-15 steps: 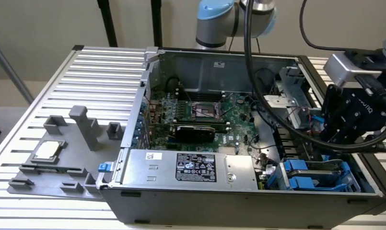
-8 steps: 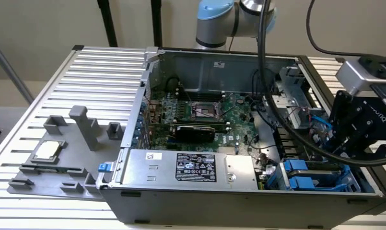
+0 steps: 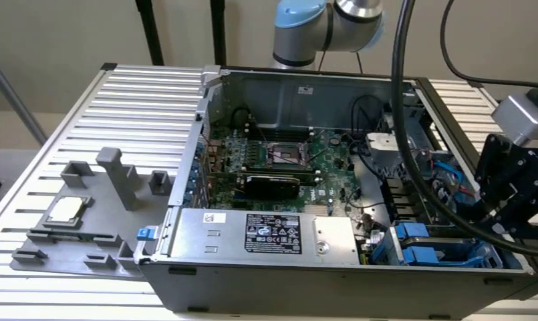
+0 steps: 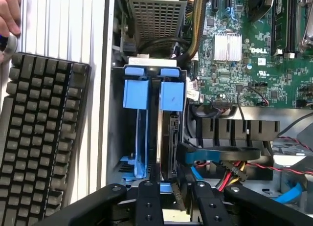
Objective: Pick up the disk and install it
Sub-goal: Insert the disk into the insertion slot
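One blue-framed disk [image 4: 171, 130] stands on edge in the drive bay [image 4: 117, 152] of the open computer case [image 3: 340, 284], beside another blue carrier [image 4: 137, 96], directly before the hand [image 4: 174, 188]. Whether the hand is clenched on it or released, I cannot tell.

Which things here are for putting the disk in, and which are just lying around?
For the job:
- the disk in its blue carrier, on edge in the drive bay
- the gripper, close to it

Just lying about:
- the keyboard beside the case
- the small square chip on the grey tray
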Robot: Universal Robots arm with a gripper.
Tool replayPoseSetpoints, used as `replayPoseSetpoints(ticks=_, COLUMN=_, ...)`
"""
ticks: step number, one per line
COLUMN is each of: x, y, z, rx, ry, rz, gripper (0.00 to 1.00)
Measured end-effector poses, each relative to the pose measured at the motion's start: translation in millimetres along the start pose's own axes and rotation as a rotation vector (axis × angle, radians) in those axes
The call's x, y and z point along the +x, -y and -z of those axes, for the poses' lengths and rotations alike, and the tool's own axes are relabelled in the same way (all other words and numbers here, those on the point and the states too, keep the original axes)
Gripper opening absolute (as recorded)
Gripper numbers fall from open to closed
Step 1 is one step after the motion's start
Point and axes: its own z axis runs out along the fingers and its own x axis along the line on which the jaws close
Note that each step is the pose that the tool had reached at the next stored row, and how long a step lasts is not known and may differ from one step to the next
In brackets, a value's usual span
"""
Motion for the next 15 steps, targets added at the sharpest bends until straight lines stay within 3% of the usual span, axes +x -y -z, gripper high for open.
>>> replayPoseSetpoints(ticks=2, x=0.5, y=0.3, z=-0.1, rx=0.0001, ry=0.0048, rz=0.003, gripper=1.00)
replayPoseSetpoints(ticks=4, x=0.5, y=0.4, z=-0.5, rx=0.0002, ry=0.0146, rz=0.009, gripper=1.00)
replayPoseSetpoints(ticks=9, x=0.5, y=0.5, z=-2.2, rx=0.0005, ry=0.0560, rz=0.027, gripper=1.00)
replayPoseSetpoints(ticks=11, x=0.5, y=0.6, z=-2.6, rx=0.0006, ry=0.0678, rz=0.033, gripper=1.00)
replayPoseSetpoints(ticks=13, x=0.5, y=0.6, z=-2.6, rx=0.0006, ry=0.0762, rz=0.040, gripper=1.00)
replayPoseSetpoints(ticks=15, x=0.4, y=0.6, z=-2.6, rx=0.0006, ry=0.0787, rz=0.044, gripper=1.00)
